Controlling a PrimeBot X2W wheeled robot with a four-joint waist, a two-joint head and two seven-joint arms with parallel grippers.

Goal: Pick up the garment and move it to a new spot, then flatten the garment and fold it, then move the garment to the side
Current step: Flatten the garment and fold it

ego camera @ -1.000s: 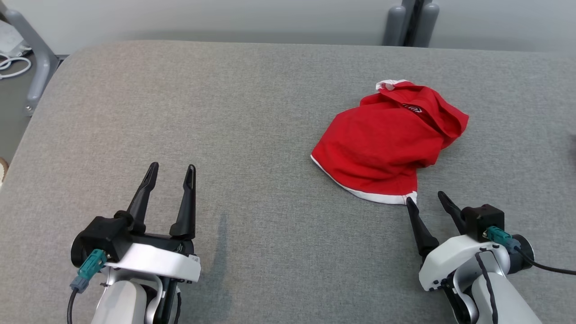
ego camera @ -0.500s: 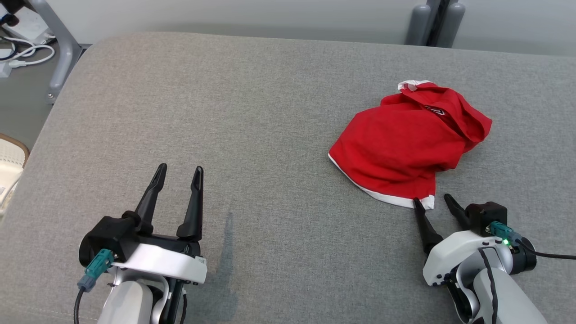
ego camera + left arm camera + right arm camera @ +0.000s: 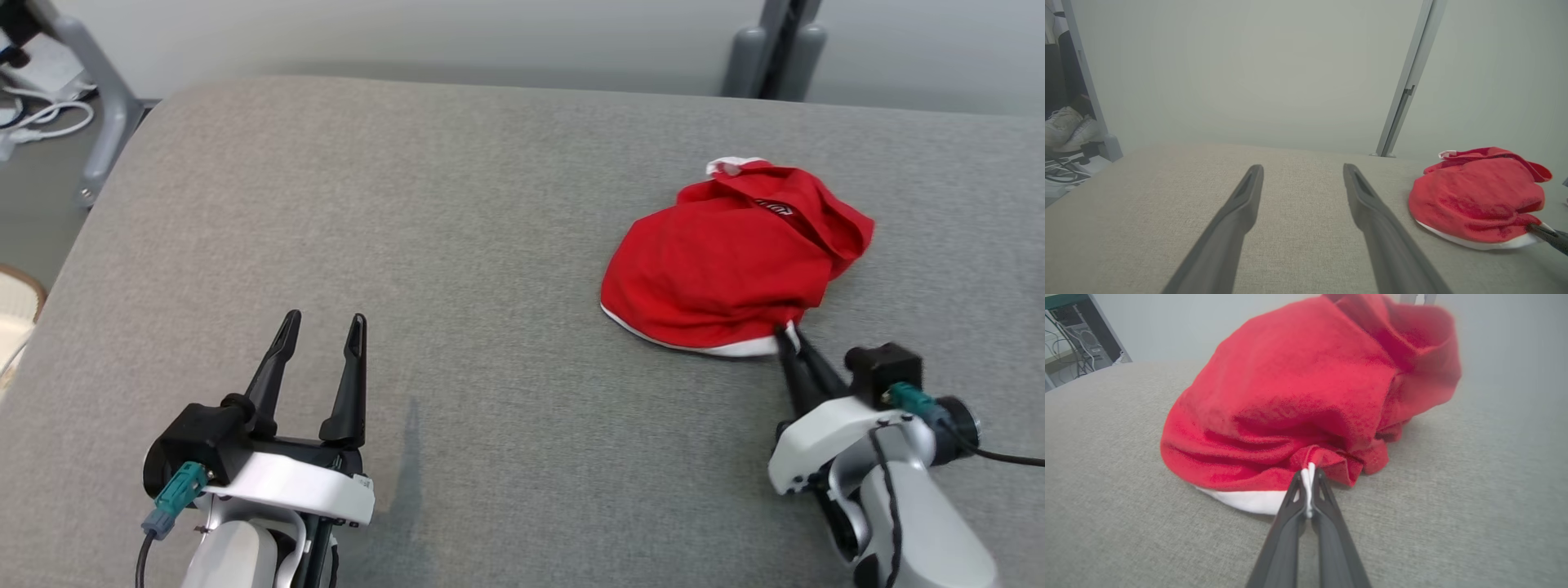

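My right gripper is pressed together on the white-trimmed hem at the near corner of the red garment, pinching a fold of it. The garment lies in a crumpled heap on the right half of the bench, and as far as I can see all of it but the slightly raised, pinched corner rests on the surface. I judge the task barely begun: the grasp is made, but the lift, the move, the flattening, folding and setting aside are all left. My left gripper is spread and empty, well apart from the garment. The bench is covered in plain grey cloth. Beyond it are a pale wall, grey posts and cables on the floor.
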